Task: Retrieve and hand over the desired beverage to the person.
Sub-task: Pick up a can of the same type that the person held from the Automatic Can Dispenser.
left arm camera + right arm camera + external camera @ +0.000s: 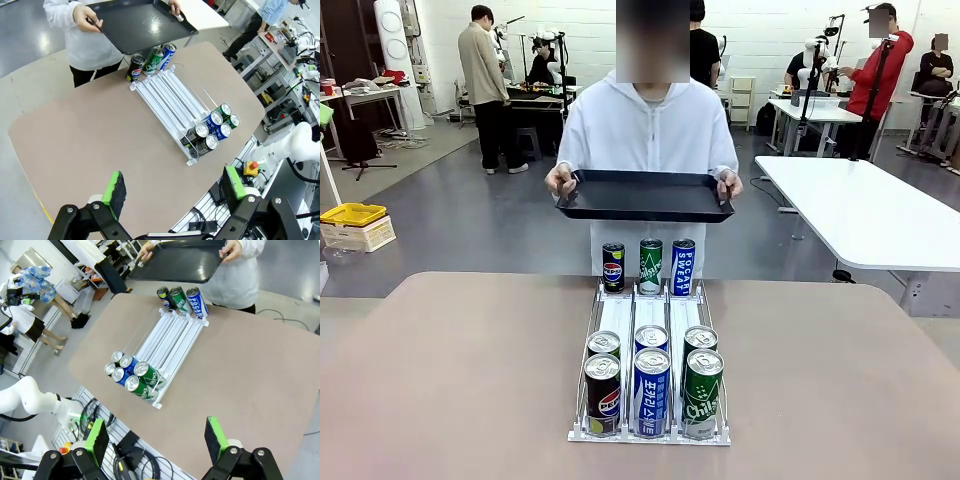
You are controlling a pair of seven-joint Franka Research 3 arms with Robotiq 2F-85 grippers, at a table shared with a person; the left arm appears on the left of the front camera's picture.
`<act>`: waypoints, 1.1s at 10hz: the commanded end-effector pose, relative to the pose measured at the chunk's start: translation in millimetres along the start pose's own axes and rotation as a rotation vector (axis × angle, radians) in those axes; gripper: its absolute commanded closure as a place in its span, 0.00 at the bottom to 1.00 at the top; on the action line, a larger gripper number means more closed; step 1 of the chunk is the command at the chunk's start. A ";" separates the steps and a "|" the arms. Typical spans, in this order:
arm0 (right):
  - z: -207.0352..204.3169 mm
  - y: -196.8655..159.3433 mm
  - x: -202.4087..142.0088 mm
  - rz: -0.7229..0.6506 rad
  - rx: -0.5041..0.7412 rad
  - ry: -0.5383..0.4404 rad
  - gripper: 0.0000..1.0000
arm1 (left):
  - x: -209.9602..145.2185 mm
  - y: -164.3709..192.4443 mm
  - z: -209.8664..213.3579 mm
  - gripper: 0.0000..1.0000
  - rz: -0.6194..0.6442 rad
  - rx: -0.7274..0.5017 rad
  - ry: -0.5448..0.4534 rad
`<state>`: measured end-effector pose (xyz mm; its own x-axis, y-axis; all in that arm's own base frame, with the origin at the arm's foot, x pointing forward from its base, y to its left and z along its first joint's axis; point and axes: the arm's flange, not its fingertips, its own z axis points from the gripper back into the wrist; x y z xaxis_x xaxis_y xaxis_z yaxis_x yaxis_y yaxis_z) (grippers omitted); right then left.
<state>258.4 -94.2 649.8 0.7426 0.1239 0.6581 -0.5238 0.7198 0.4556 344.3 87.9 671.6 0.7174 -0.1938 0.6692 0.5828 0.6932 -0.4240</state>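
Note:
A person (650, 120) in a white hooded jacket stands at the far side of the table, holding an empty black tray (645, 195) with both hands. On the table a white three-lane can rack (650, 330) holds several cans at its near end: dark Pepsi cans (603, 392), blue Pocari Sweat cans (651, 390) and green Chilsung cans (701, 392). Beyond its far end stand a Pepsi can (613, 267), a green can (650, 266) and a blue can (682, 267). My left gripper (172, 192) hangs open high above the table, empty. My right gripper (155, 437) is open too, also empty.
The tan table (450, 380) spreads wide on both sides of the rack. A white table (870, 210) stands at the back right. Other people and benches are far behind.

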 end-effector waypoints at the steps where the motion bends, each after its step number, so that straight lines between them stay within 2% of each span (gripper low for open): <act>1: -0.8 -0.1 1.7 0.009 0.015 -0.002 0.00 | 1.0 0.0 0.8 0.00 -0.013 -0.018 -0.011; 11: -0.8 -0.1 1.7 0.009 0.015 -0.002 0.00 | 1.0 0.0 0.8 0.00 -0.013 -0.018 -0.011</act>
<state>258.4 -94.1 649.8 0.7428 0.1242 0.6579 -0.5238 0.7198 0.4555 344.3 87.8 671.6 0.7173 -0.1933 0.6695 0.5829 0.6928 -0.4245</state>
